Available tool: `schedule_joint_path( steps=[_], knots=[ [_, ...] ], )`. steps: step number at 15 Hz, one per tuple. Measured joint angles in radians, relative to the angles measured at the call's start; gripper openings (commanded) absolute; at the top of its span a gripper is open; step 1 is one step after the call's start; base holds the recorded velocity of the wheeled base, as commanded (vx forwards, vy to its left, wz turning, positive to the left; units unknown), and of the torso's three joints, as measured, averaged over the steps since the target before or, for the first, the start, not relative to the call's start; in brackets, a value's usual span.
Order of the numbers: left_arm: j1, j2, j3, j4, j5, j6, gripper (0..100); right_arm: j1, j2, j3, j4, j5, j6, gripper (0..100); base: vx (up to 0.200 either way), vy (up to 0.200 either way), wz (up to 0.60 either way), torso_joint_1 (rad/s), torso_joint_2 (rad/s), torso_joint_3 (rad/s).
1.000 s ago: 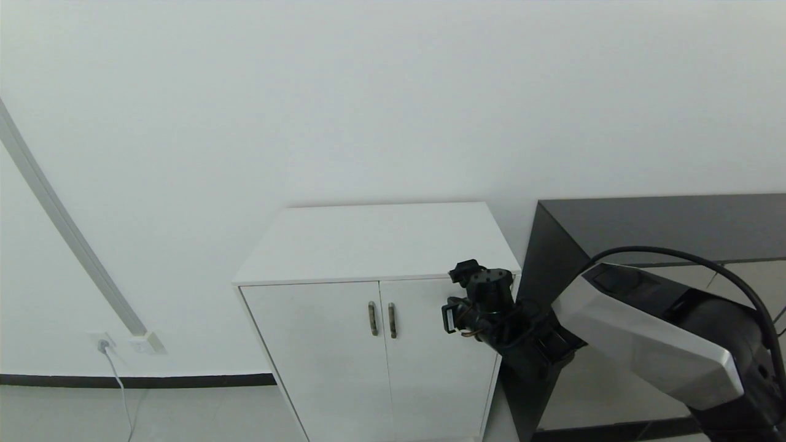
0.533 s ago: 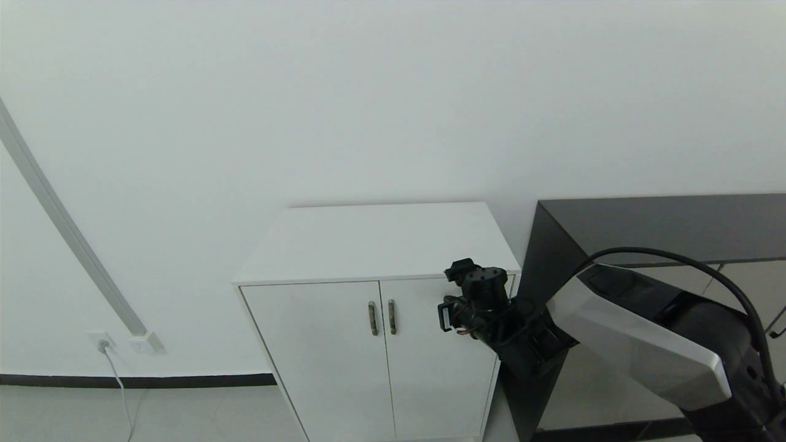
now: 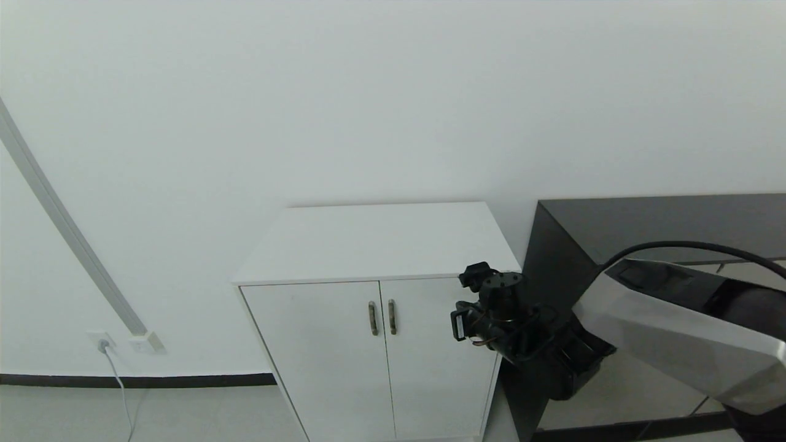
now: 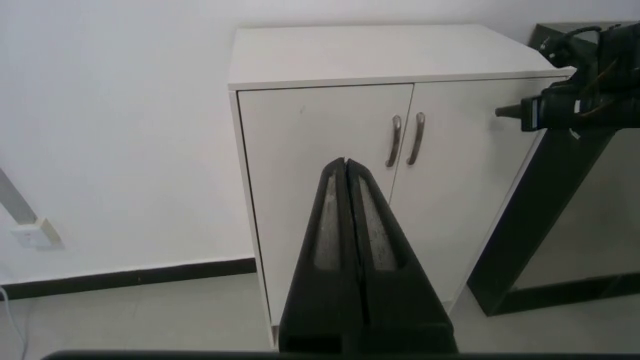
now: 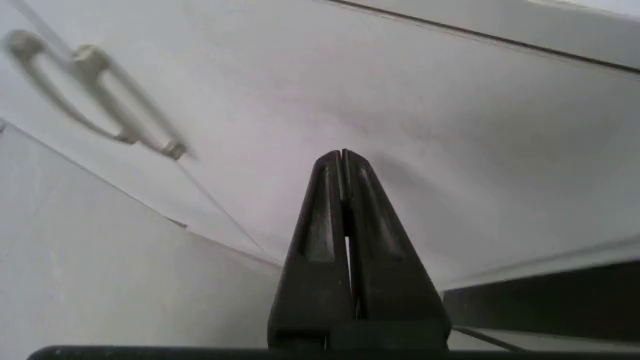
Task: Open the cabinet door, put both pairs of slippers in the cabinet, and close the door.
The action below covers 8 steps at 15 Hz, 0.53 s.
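Observation:
The white cabinet point(image 3: 374, 245) stands against the wall with both doors shut. Two metal handles point(image 3: 382, 318) sit side by side at the middle seam. My right gripper point(image 3: 456, 323) is shut and hangs in front of the upper right part of the right door point(image 3: 436, 368), to the right of the handles. In the right wrist view its closed fingers point(image 5: 343, 175) point at the door panel, close to it, with a handle point(image 5: 95, 85) off to the side. My left gripper point(image 4: 345, 170) is shut and empty, held well back from the cabinet point(image 4: 380, 50) and facing the left door point(image 4: 320, 130).
A dark cabinet point(image 3: 645, 221) adjoins the white one on the right. A wall socket with a cable point(image 3: 101, 344) and a slanted grey trunking point(image 3: 67, 233) are on the wall at the left. Open floor point(image 4: 130, 310) lies before the cabinet.
My right gripper first edged slightly left toward the handles, then shifted back to the right and a little lower. The cabinet doors stay shut.

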Motion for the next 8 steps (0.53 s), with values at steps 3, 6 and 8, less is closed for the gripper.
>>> schedule_joint_path(
  steps=[3,6,8],
  knots=[
    [0.0,0.0,0.0,0.0,0.0,0.0,0,-0.014,-0.143,0.226,-0.086,-0.055,-0.001,0,0.0,0.0,0.0,0.0,0.0,0.0],
    [0.0,0.0,0.0,0.0,0.0,0.001,0,-0.035,-0.326,0.428,-0.109,-0.129,-0.003,0,0.0,0.0,0.0,0.0,0.0,0.0],
    [0.0,0.0,0.0,0.0,-0.001,0.001,0,-0.057,-0.445,0.543,-0.111,-0.16,-0.008,0,0.0,0.0,0.0,0.0,0.0,0.0]
  ],
)
